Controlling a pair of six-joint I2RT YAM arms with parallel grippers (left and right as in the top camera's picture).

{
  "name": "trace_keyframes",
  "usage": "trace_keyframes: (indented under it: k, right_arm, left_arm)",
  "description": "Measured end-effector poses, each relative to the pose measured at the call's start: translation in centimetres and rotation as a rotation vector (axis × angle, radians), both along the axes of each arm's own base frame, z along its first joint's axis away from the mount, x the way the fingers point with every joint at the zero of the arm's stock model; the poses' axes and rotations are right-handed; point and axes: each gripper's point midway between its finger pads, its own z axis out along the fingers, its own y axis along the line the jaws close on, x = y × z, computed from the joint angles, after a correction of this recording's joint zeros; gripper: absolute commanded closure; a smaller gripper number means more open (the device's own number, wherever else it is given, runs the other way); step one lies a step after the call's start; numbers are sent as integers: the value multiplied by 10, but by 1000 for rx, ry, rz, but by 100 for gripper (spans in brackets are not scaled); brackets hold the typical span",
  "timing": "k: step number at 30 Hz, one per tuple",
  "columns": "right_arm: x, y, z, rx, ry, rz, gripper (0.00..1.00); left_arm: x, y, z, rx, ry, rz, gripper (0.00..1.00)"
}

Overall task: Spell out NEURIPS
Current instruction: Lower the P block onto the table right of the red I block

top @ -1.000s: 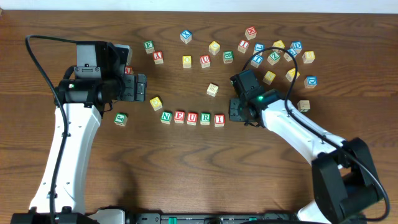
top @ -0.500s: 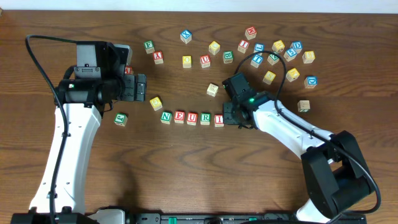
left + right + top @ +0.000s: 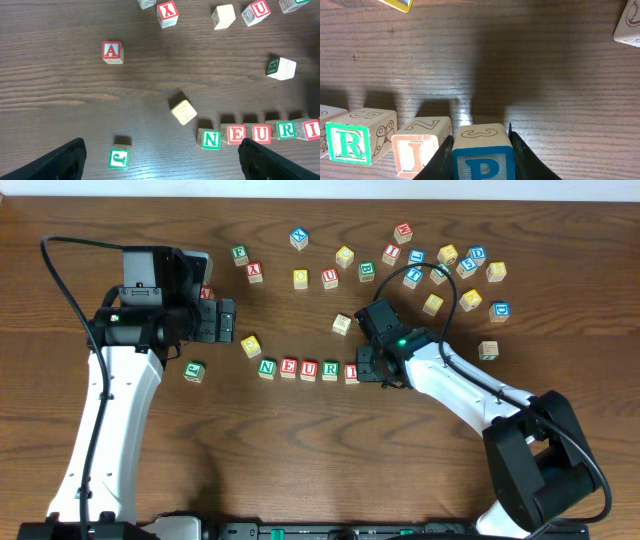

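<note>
Right gripper [image 3: 481, 160] jaws closed on the blue P cube [image 3: 480, 137], one finger on each side face. P sits at the right end of the row, just beside the red I cube [image 3: 417, 152], one finger wedged between them; can't tell if P touches the worktop [image 3: 300, 450]. Row reads green N [image 3: 209, 139], red E [image 3: 236, 133], red U [image 3: 262, 133], green R [image 3: 286, 130], then I. Left gripper [image 3: 160, 160] jaws wide open, holding nothing, up-left of the row's left end. Yellow-faced cube [image 3: 183, 111], letter unreadable, lies skewed ahead of those jaws, just up-left of N, not touching it.
</note>
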Motion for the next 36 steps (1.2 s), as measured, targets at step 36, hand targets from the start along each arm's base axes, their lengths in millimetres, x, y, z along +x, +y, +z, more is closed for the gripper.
trace_keyframes:
  k: [36]
  right_arm:
    - [-1,-2,-6,-30,5,-1,78]
  left_arm:
    - [0,0,0,0,0,0,4]
